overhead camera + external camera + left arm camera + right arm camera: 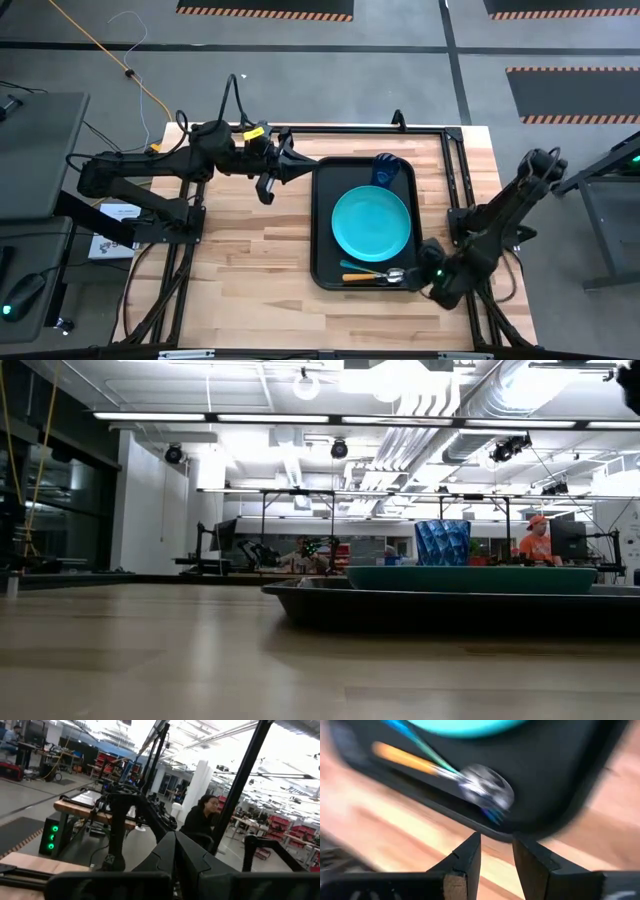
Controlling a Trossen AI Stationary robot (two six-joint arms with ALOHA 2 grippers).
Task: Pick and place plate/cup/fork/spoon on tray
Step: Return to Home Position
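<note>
The black tray (324, 222) lies mid-table. On it rest the turquoise plate (371, 222), the dark-blue cup (388, 170) upright at the far edge, and the orange-handled spoon (362, 279) and teal-handled fork (362, 268) side by side along the near rim. My right gripper (432, 272) is open and empty just outside the tray's near right corner; its wrist view shows the spoon's bowl (482, 787) lying over the fork's head. My left gripper (290, 165) is shut and empty, held above the table by the tray's far left corner.
Bare wooden table lies left of the tray (240, 260) and along the near edge. A black frame rail (455, 170) runs along the far and right sides. In the low view the tray (450, 605), plate (470, 578) and cup (442, 543) stand right of centre.
</note>
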